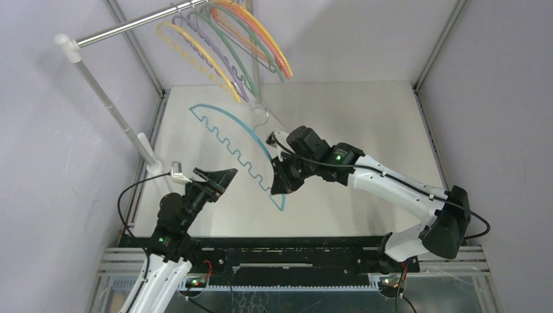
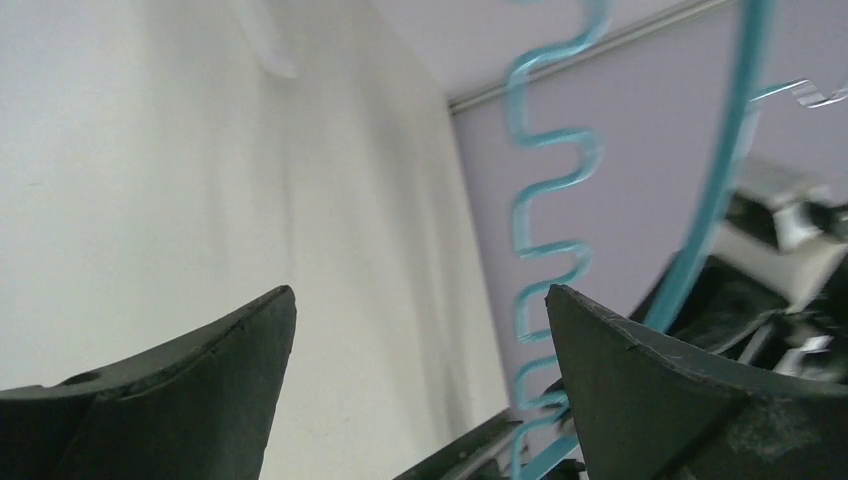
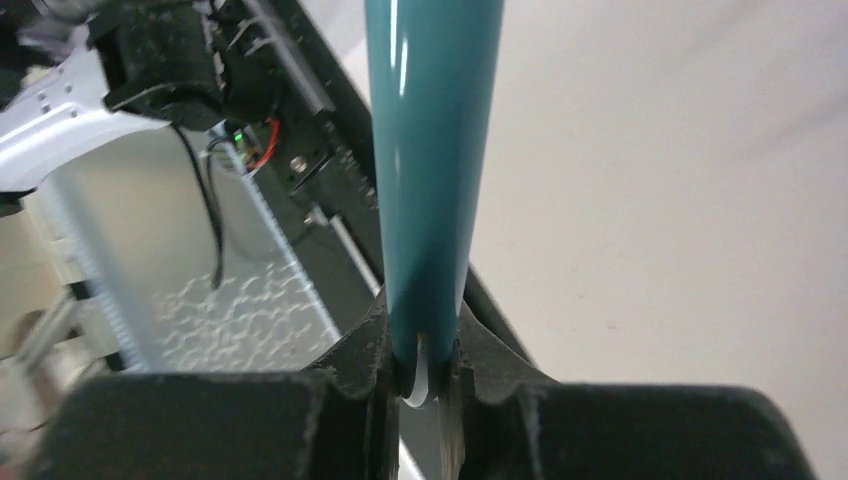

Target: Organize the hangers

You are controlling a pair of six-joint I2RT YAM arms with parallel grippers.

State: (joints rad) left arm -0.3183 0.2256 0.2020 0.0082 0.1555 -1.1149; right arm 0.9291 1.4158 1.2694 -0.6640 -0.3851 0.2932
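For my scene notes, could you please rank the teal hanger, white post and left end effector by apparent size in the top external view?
1. white post and teal hanger, about equally long, so tied.
2. left end effector, clearly smallest.

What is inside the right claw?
The smooth bar of the teal wavy-edged plastic hanger, pinched in the right claw. The clamped stretch itself is covered by the claw.

We see a silver rail [image 1: 127, 27] slanting across the top left, joined to a leaning white post [image 1: 107, 101] at the left edge of a white table [image 1: 365, 117], with grey walls [image 1: 39, 169] around it
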